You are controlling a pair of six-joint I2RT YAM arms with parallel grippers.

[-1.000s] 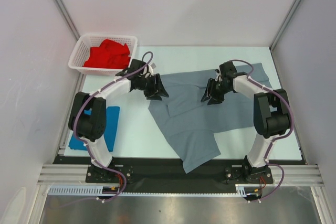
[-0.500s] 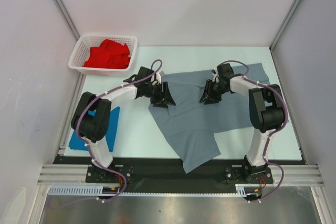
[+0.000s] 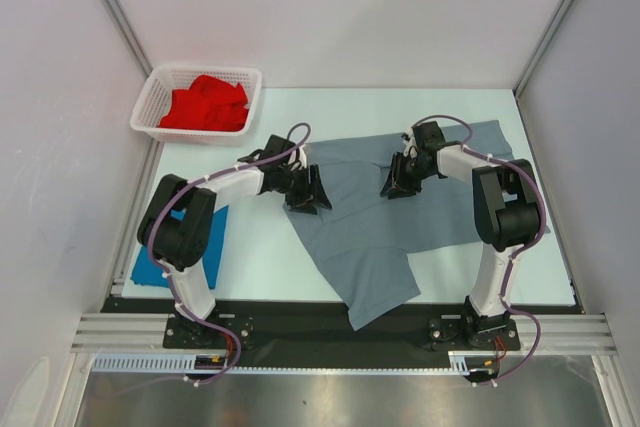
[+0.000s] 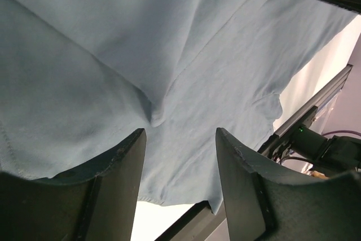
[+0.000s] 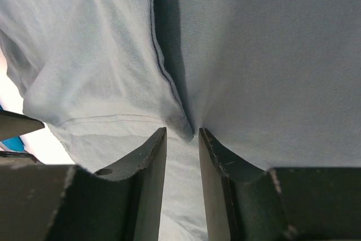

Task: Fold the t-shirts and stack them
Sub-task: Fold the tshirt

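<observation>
Folding of the grey t-shirt [image 3: 370, 237] is the step in hand. The garment lies spread across the middle of the tabletop [image 3: 260, 247], partly creased, with one part reaching toward the near edge.

Left end effector [image 3: 305, 190]: set down on the shirt's left edge. Its wrist view shows the jaws well apart, straddling a small raised pucker of cloth. Nothing is gripped.

Right end effector [image 3: 395, 182]: set down on the shirt's upper middle. Its wrist view shows the jaws drawn narrow, with a ridge of cloth bunched at the gap between the tips. Whether that ridge is firmly clamped cannot be told.

Other garments: the red t-shirt [image 3: 205, 102] sits crumpled in the basket [image 3: 150, 107] at the far left corner. The blue t-shirt [image 3: 212, 232] lies flat on the tabletop at the left, partly hidden by the left arm; it appears already folded.

Assessment: the task is judged roughly one third done. The next move calls for both end effectors to secure their pinches, then lift and carry the cloth over together. An uneven grip risks dragging the shirt askew.
</observation>
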